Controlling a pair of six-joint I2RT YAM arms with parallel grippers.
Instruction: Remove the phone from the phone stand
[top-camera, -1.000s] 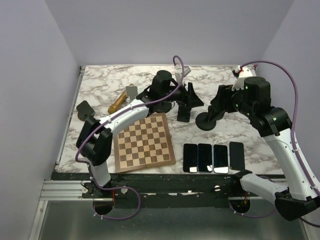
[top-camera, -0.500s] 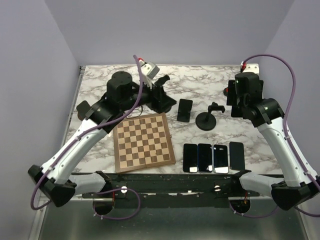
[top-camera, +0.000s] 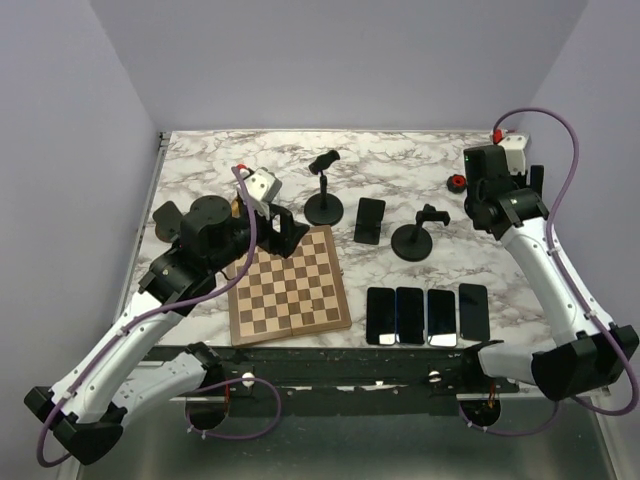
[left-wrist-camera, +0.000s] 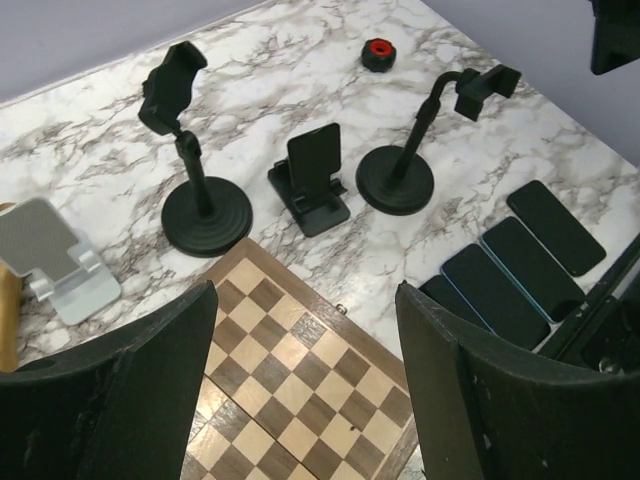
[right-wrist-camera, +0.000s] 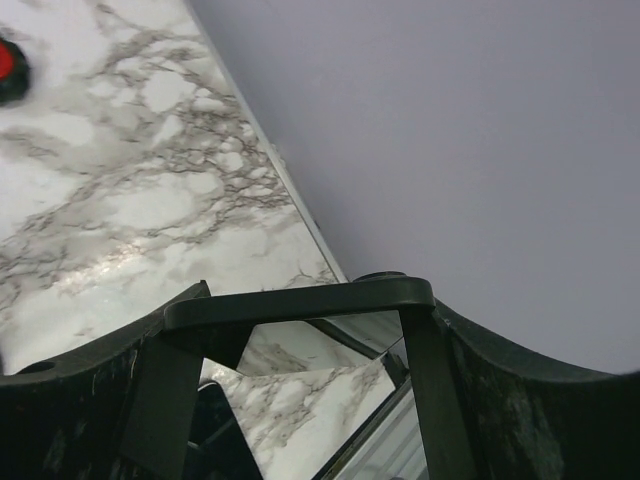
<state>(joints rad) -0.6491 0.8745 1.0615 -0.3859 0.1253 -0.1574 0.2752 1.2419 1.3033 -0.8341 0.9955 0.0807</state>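
Observation:
A small black folding stand stands empty on the marble table; it also shows in the top view. My left gripper is open and empty, above the chessboard's far-left corner, well short of the stand. My right gripper is raised at the table's right side, holding the phone. In its wrist view the fingers stand wide apart. A black bar with a glossy surface below it spans between the tips. It is the phone.
Two round-base clamp stands flank the folding stand. A chessboard lies front left, and several phones lie flat at the front edge. There is also a silver stand, a red knob and a black stand at the far left.
Both arms have pulled back from the table's middle. The left gripper has moved left and toward the front, over the chessboard, leaving a round-base stand standing. The right arm has moved away from the other stand.

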